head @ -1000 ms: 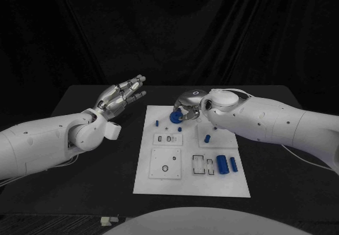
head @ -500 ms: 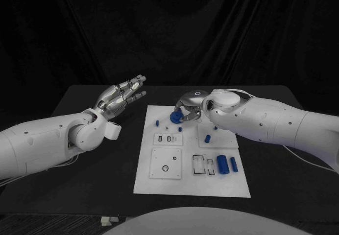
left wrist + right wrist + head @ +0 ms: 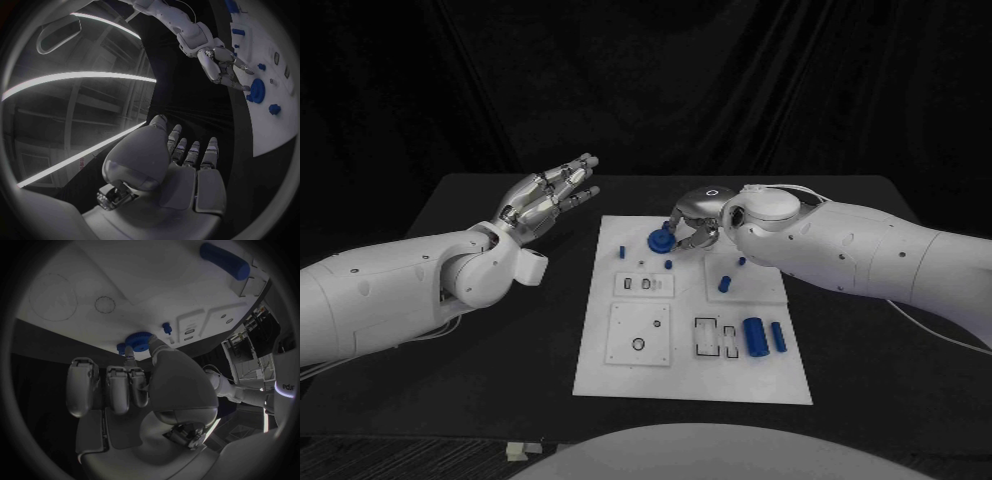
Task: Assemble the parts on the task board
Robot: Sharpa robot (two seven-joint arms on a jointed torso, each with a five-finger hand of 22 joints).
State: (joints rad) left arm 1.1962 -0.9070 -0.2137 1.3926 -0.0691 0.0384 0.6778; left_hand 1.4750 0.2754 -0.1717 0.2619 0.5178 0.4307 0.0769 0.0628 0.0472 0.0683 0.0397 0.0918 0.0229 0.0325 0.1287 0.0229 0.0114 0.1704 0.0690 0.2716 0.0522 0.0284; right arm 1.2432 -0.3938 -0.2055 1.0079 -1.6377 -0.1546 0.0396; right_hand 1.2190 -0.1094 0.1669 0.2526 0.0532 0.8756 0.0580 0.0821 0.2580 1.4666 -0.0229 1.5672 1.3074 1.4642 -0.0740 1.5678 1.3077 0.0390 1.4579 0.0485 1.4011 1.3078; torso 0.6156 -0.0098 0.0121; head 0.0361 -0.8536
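Note:
The white task board (image 3: 689, 380) lies in the middle of the black table. At its far edge my right hand (image 3: 700, 222) has let go of a blue round part (image 3: 658, 240) at its fingertips, resting on the board. The right wrist view shows that round part (image 3: 134, 342) between the thumb and a finger of the right hand (image 3: 134, 390). In the left wrist view the same part (image 3: 256, 91) sits at the right hand's (image 3: 219, 62) fingertips. My left hand (image 3: 548, 195) hovers left of the board, fingers spread, holding nothing.
Loose blue parts lie on the board: a small peg (image 3: 666, 264), another peg (image 3: 723, 283), a thick cylinder (image 3: 753, 335) and a thin bar (image 3: 776, 336). Empty slots (image 3: 636, 343) mark the board's near left. Bare black table (image 3: 516, 340) surrounds the board.
My right hand has shifted a little to the right, and the blue round part at its fingertips has tilted slightly. The left hand has not moved.

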